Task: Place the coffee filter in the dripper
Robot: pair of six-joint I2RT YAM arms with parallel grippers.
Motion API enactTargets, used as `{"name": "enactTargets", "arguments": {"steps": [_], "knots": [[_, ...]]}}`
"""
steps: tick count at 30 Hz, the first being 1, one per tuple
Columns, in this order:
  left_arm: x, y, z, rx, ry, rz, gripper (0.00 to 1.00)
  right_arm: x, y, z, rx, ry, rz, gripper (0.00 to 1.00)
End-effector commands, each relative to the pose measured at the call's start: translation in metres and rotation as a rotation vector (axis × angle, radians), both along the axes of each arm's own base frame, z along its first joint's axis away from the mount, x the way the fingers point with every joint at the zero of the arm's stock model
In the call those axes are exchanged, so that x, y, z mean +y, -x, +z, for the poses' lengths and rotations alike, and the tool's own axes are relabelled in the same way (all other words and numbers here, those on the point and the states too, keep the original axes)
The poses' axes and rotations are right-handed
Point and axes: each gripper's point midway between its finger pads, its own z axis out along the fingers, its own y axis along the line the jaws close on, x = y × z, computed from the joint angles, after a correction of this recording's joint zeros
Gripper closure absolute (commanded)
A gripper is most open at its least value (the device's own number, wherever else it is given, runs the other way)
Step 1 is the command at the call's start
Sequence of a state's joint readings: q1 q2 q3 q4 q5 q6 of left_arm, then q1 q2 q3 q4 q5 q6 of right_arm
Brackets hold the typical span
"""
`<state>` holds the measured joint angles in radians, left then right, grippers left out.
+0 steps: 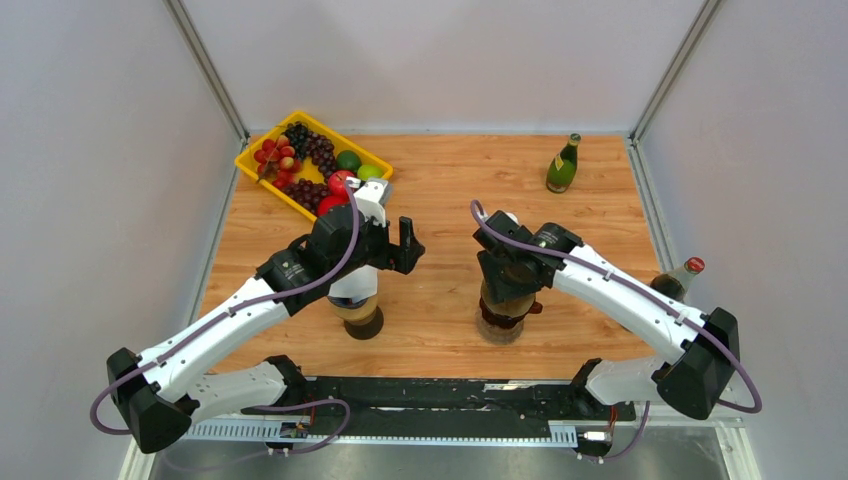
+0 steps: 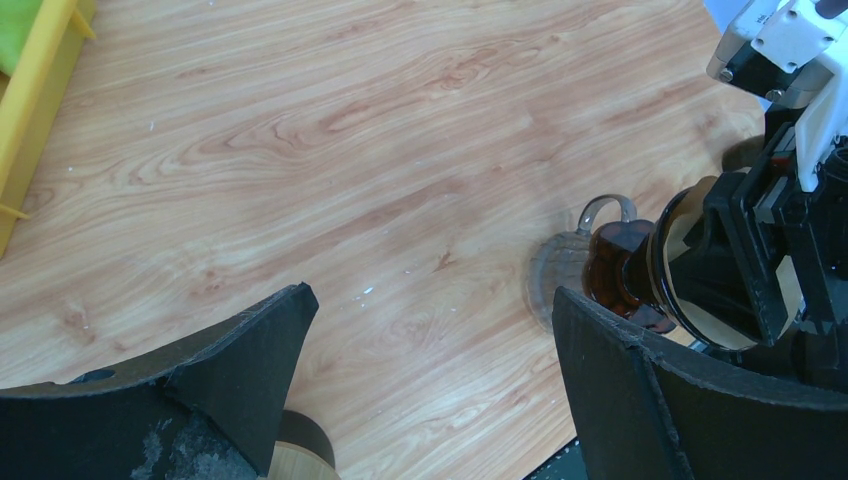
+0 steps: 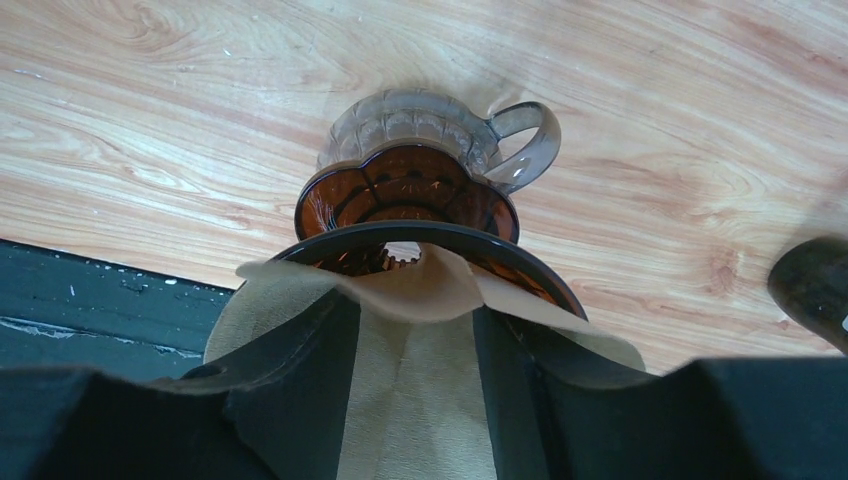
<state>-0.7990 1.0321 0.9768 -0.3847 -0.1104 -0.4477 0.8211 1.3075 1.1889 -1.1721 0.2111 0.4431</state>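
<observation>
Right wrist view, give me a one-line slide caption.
Paper filter between the fingers of the right end effector, draped over the amber dripper atop a glass cup.

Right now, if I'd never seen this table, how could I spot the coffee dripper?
Start at the wooden table and find the right gripper near its front edge. The dripper sits right beneath it, on a clear glass cup with a handle. It is the only see-through brown funnel, with tan filter paper at its rim.
</observation>
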Motion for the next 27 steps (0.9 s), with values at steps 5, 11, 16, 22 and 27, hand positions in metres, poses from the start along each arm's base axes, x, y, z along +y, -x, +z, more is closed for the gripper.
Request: {"name": "enactTargets", "arguments": {"steps": [5, 11, 16, 22, 27], "knots": [[-0.001, 0.001, 0.009, -0.015, 0.028, -0.002, 0.00, 0.019, 0.000, 0.009, -0.008, -0.099, 0.018, 0.52], [-0.001, 0.001, 0.009, -0.018, 0.027, -0.001, 0.00, 0.021, -0.001, 0.021, -0.035, -0.132, 0.006, 0.61], [-0.001, 0.001, 0.009, -0.017, 0.028, 0.001, 0.00, 0.017, -0.004, 0.033, -0.075, -0.142, -0.024, 0.65], [-0.001, 0.001, 0.009, -0.018, 0.029, 0.002, 0.00, 0.005, -0.007, 0.046, -0.123, -0.126, -0.071, 0.65], [-0.001, 0.000, 0.010, -0.018, 0.031, 0.002, 0.00, 0.001, -0.005, 0.042, -0.111, -0.100, -0.078, 0.69]]}}
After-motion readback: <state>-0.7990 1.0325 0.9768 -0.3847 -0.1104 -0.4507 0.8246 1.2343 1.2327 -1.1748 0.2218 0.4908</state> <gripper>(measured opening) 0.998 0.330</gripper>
